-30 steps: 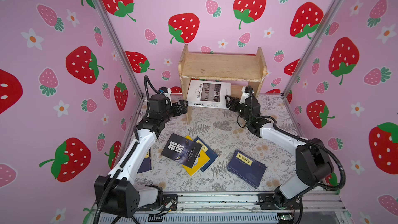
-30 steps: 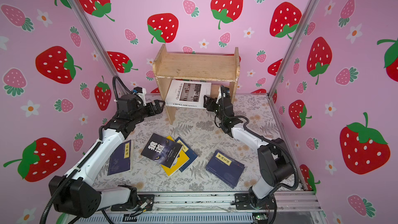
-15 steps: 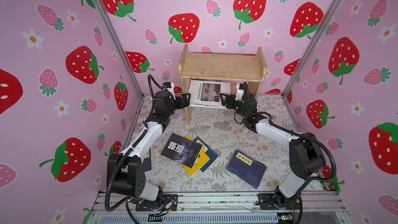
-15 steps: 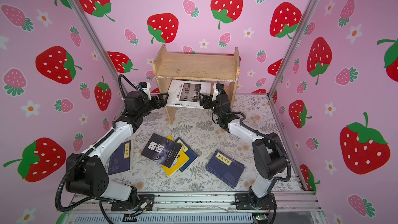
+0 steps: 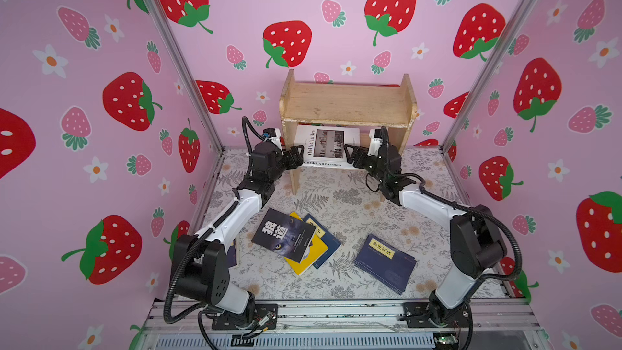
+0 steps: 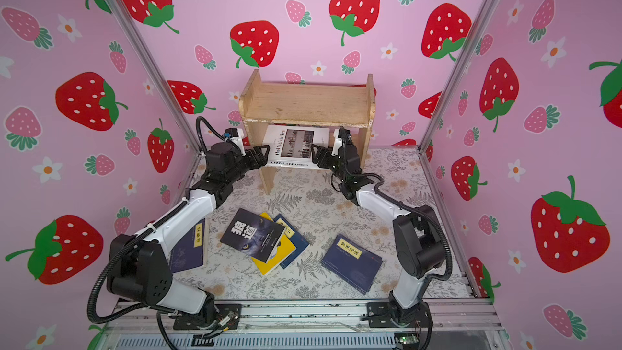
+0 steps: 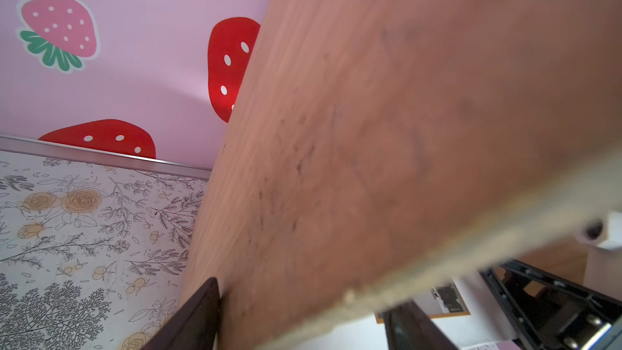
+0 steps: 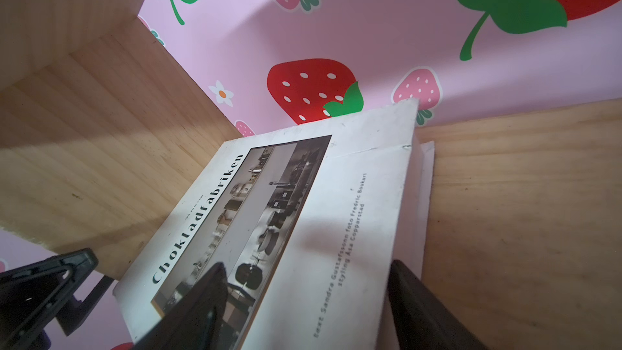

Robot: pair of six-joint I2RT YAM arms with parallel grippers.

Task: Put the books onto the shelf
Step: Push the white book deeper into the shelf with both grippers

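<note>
- The left gripper point(image 5: 299, 159) has swung in from further left and front to the shelf point(image 5: 346, 102), and its opening has narrowed. It now straddles the left side panel point(image 7: 370, 129), with one finger point(image 7: 198, 314) against the outer face. I cannot tell whether it pinches the wood.
- The right gripper point(image 5: 348, 156) has only edged inward. It is open at the right end of the white book point(image 5: 324, 144), which lies flat on the lower tier with its front jutting out.
- My reading: the left arm is there to steady the shelf while this first book is pushed home.
- Five books wait on the floral surface point(image 5: 336, 196). The wolf book point(image 5: 282, 234) tops a yellow book point(image 5: 309, 257) and a navy book point(image 5: 324, 237). A second navy book point(image 5: 385, 262) lies apart, and a third navy book point(image 6: 188, 247) lies under the left arm.
- Pink strawberry walls point(image 5: 336, 11) and metal posts point(image 5: 175, 55) close it in.
</note>
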